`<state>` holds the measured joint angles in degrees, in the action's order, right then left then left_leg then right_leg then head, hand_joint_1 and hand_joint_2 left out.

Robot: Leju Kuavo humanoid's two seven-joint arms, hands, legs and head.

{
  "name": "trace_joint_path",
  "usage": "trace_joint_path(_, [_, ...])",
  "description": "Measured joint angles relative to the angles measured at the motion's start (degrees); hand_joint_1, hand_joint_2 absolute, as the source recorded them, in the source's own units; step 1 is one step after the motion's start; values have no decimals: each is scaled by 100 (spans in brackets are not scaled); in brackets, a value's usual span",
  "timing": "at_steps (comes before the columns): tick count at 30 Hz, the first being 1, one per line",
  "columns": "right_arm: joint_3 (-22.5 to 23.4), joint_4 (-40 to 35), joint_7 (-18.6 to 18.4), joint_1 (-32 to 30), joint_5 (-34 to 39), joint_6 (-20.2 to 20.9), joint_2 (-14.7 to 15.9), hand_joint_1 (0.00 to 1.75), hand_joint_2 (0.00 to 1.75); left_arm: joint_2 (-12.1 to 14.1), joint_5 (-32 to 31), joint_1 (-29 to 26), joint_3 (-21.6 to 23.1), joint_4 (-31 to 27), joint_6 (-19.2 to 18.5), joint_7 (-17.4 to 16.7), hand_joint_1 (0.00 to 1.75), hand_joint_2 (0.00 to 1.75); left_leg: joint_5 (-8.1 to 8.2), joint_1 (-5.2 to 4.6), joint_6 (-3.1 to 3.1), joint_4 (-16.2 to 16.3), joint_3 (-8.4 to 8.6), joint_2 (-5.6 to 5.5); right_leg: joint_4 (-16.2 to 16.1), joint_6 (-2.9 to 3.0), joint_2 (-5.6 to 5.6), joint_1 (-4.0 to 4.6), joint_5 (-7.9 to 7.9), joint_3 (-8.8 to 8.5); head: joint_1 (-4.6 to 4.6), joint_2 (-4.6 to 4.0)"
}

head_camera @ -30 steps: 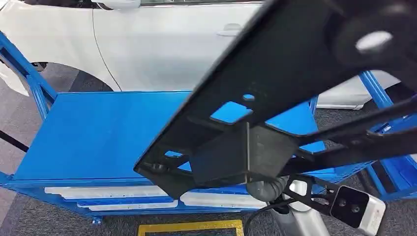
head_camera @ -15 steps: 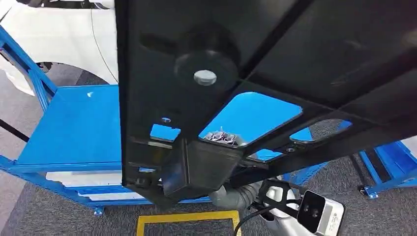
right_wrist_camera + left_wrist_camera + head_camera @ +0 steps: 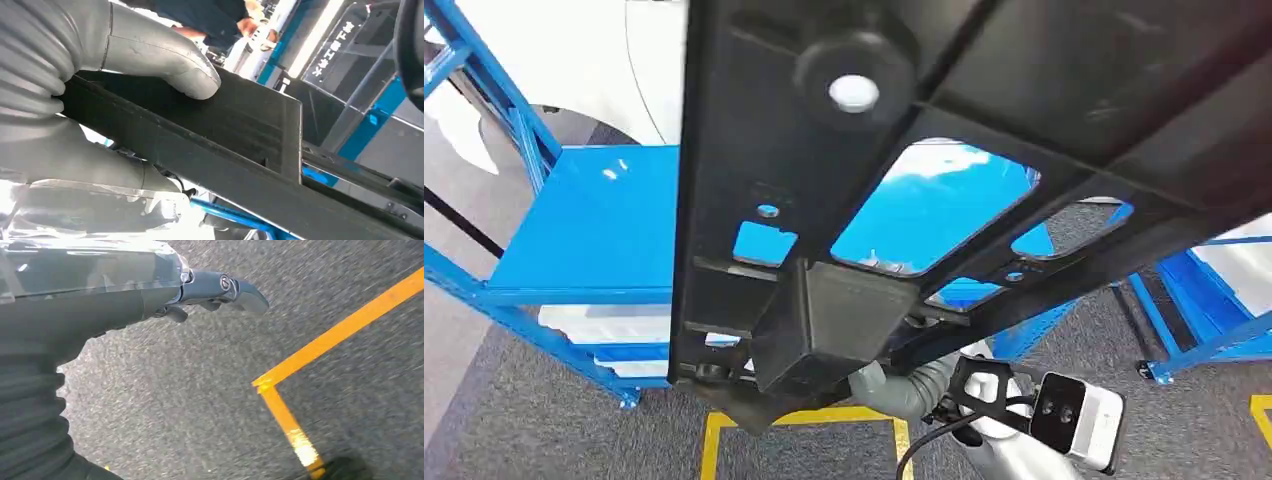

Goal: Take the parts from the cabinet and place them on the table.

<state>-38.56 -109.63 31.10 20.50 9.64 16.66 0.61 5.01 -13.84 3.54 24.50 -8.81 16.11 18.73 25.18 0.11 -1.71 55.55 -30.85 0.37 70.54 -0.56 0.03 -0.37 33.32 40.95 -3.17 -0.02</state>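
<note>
Since half a second ago my view has shifted slightly; I hold the large black plastic panel with cut-out openings (image 3: 984, 150) raised above the blue metal table (image 3: 594, 230). My right hand (image 3: 100, 100) clamps its edge, thumb (image 3: 170, 65) pressed on top. My left hand (image 3: 150, 295) hangs over grey carpet (image 3: 200, 405), fingers (image 3: 225, 287) extended, holding nothing.
</note>
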Motion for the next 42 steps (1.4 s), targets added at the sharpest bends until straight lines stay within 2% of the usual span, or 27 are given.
trace_joint_path(1, [0,-9,-9,16,38,-11,13,168,175,0,0,-1,0,-2,9,13,0,175,-70,-4,4,10,-102,2,410,-13,0,0,138,87,0,0])
trace_joint_path(2, [2,-9,-24,37,77,-11,28,168,175,0,0,-1,0,0,17,26,0,175,-129,-4,13,23,-196,3,602,-18,-1,-1,87,77,0,0])
trace_joint_path(3, [4,-9,-37,58,114,12,46,168,175,-2,0,-1,0,-2,35,39,0,175,-187,-3,22,46,-296,3,539,-21,-1,-2,-112,-59,0,0])
trace_joint_path(5, [11,-2,-53,144,169,107,57,168,175,-13,0,-1,0,-2,52,72,0,175,-279,2,56,121,-481,3,-222,-7,-6,-7,-512,-659,0,0])
trace_joint_path(6, [11,9,-57,205,173,133,57,168,175,-18,0,1,0,-2,61,81,0,175,-313,1,78,174,-553,2,-732,8,-12,-8,-506,-1034,0,0])
trace_joint_path(7, [11,24,-63,267,175,151,52,168,175,-17,0,2,0,-2,68,85,0,175,-337,-30,110,226,-628,-5,-1228,30,-11,31,-275,-1326,0,0])
trace_joint_path(11, [24,120,-52,310,101,181,42,168,175,-17,0,-12,0,0,98,120,0,175,-553,-17,261,194,-668,-17,-1294,205,-8,37,-394,-1219,0,0])
trace_joint_path(12, [24,140,-48,322,86,183,35,168,175,-11,0,-27,0,4,103,124,0,175,-402,19,286,266,-719,-24,-1310,257,-46,12,-474,-1167,-2,0])
trace_joint_path(15, [31,184,-48,324,66,183,-4,168,175,-11,0,-12,0,4,109,131,0,175,611,50,394,1293,-1012,-22,-1306,320,-42,20,-686,-914,0,0])
trace_joint_path(16, [31,195,-46,323,57,186,-7,168,175,-11,0,-15,0,4,109,131,0,175,807,53,418,1732,-1094,-22,-1299,318,-42,24,-759,-816,0,0])
trace_joint_path(17, [31,216,-48,317,57,190,-9,168,175,-11,0,-15,0,4,107,131,0,175,805,54,430,2022,-1107,-22,-1287,307,-41,26,-834,-716,-2,0])
trace_joint_path(18, [37,230,-48,317,53,203,-11,168,175,-11,0,-14,0,4,107,131,0,175,626,57,430,2052,-1003,-22,-1280,299,-42,27,-902,-616,-2,0])
trace_joint_path(20, [55,249,-50,321,46,258,-18,168,175,-7,0,-10,0,4,103,133,0,175,212,56,389,1440,-461,-27,-1259,275,-41,33,-1030,-438,-2,0])
trace_joint_path(21, [68,251,-63,341,55,295,-22,168,175,6,0,2,0,4,92,131,0,175,188,51,347,924,-67,-34,-1249,260,-37,40,-1093,-373,-2,0])
trace_joint_path(22, [81,251,-102,373,83,319,-44,168,175,35,0,22,0,4,79,125,0,175,410,37,280,355,351,-64,-1237,239,-39,37,-1141,-347,-2,0])
trace_joint_path(23, [94,254,-131,428,125,334,-50,168,175,50,0,37,0,4,72,116,0,175,524,2,252,-31,542,-71,-1240,201,-48,45,-1193,-335,0,0])
trace_joint_path(26, [112,286,-206,537,212,389,-63,168,175,96,0,65,0,4,48,96,0,175,354,-54,144,-1,407,-66,-1326,89,-55,10,-1382,-333,0,0])
trace_joint_path(27, [136,302,-247,545,225,395,-59,168,175,96,0,57,0,4,41,94,0,175,238,15,100,-62,357,-29,-1287,50,-40,7,-1333,-289,0,0])
trace_joint_path(29, [151,324,-271,587,254,391,-57,168,175,101,2,75,2,4,28,94,0,175,83,0,11,-60,187,-3,-786,19,-15,-7,-603,-102,0,0])
trace_joint_path(31, [160,341,-273,599,252,360,-46,168,175,98,2,75,13,4,20,98,0,175,-83,-6,14,-51,-32,0,105,-19,-15,-16,-1,82,0,0])
trace_joint_path(32, [166,348,-271,599,252,349,-35,168,175,98,2,76,28,4,6,103,0,175,-158,-6,20,-34,-140,1,425,-33,-14,-21,24,110,0,0])
trace_joint_path(33, [168,356,-269,599,252,343,-20,168,175,98,2,73,39,4,2,107,0,175,-227,-5,31,-15,-253,3,549,-42,-14,-31,-126,57,0,0])
trace_joint_path(35, [170,356,-260,602,252,332,6,168,175,98,2,73,48,4,0,112,0,175,-337,3,69,60,-478,4,118,-43,-17,-44,-583,-395,0,0])
trace_joint_path(36, [171,356,-258,611,252,330,7,168,175,98,2,75,52,4,-2,114,0,175,-380,8,92,118,-575,4,-376,-33,-23,-47,-648,-776,0,0])
trace_joint_path(37, [170,356,-258,632,252,330,7,168,175,98,2,75,55,4,-2,114,0,175,-409,1,121,185,-640,3,-930,-6,-36,-46,-388,-1156,0,0])
trace_joint_path(38, [173,354,-256,642,252,328,7,168,175,98,2,74,55,4,-2,114,0,175,-429,-18,149,241,-684,0,-1314,28,-28,-14,-217,-1369,-2,0])
trace_joint_path(42, [179,361,-243,659,252,301,15,168,175,122,2,45,61,9,-4,114,0,175,-587,24,310,194,-736,-7,-1280,216,-30,-22,-436,-1186,0,0])
